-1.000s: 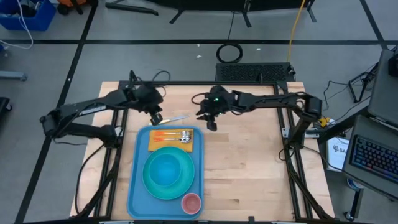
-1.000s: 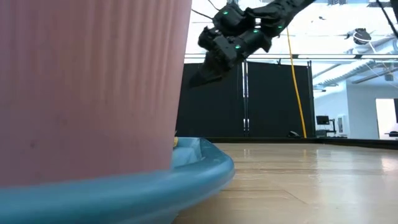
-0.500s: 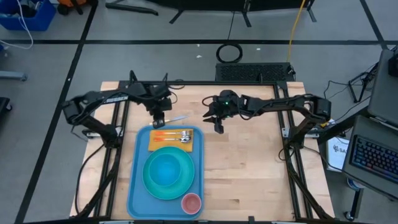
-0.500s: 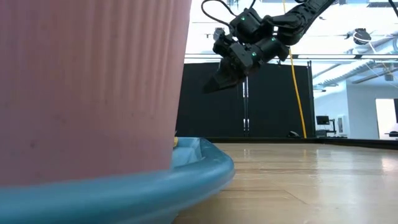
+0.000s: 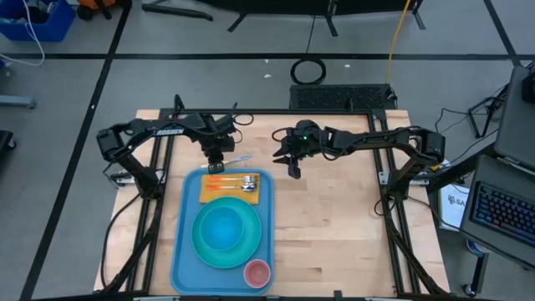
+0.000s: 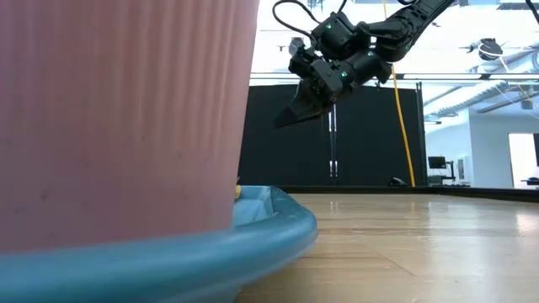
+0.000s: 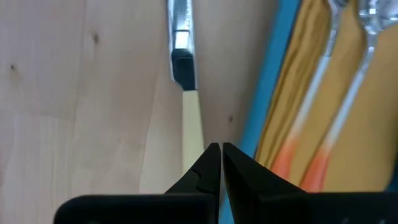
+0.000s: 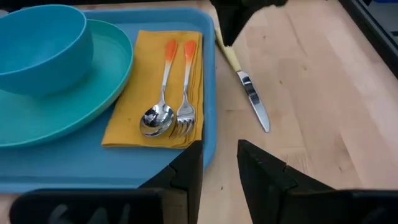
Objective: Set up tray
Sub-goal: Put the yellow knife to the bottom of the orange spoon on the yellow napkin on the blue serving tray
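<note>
Left wrist view shows the left gripper [image 7: 219,149] pinched together over the knife [image 7: 186,99] handle, just beside the tray [image 5: 182,251]; it should open before descending. Right gripper [image 8: 217,158] waits, fingers apart.

A pale wooden table [image 5: 334,217] stood on a grey floor [image 5: 75,242] crossed by dark lines, with a black coil of cable [image 5: 307,70] and a black mat [image 5: 340,96] lying just beyond its far edge. A blue bin [image 5: 35,20] sat at the far left and a keyboard [image 5: 504,214] off the right edge. Across the room hung a black curtain [image 6: 370,139], a yellow cable [image 6: 402,126] dangled before it, and bright ceiling light [image 6: 455,38] glowed above.
</note>
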`<state>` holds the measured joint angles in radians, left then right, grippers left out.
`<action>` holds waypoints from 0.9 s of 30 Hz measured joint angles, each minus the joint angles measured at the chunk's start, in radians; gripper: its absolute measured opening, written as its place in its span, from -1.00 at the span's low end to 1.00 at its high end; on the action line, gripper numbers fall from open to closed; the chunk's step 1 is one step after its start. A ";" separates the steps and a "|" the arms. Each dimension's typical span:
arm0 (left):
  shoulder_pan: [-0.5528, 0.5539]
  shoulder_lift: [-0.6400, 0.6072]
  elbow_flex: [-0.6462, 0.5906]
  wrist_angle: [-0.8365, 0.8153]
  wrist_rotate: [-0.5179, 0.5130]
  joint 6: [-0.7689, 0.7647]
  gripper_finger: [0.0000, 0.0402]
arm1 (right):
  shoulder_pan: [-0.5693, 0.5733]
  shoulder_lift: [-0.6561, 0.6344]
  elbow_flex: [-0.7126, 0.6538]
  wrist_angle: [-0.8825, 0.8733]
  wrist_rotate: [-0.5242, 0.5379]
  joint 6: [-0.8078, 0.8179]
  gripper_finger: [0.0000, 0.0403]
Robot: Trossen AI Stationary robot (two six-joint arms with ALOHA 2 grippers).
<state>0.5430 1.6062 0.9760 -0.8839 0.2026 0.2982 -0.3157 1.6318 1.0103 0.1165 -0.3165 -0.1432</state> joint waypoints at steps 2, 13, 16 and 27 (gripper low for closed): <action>0.000 0.015 0.000 0.000 -0.011 -0.001 -0.89 | 0.000 0.000 0.000 0.001 0.000 0.000 -0.55; -0.003 0.025 0.000 0.027 -0.053 -0.013 -0.66 | 0.000 0.000 0.000 0.000 0.000 0.001 -0.55; -0.004 0.025 -0.001 0.040 -0.054 -0.021 -0.50 | 0.001 0.000 0.000 0.000 0.000 0.001 -0.55; -0.005 0.025 -0.017 0.082 -0.055 -0.034 -0.29 | 0.001 0.000 0.000 0.000 0.000 0.001 -0.55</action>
<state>0.5381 1.6314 0.9588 -0.8014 0.1476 0.2640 -0.3149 1.6321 1.0107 0.1165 -0.3168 -0.1421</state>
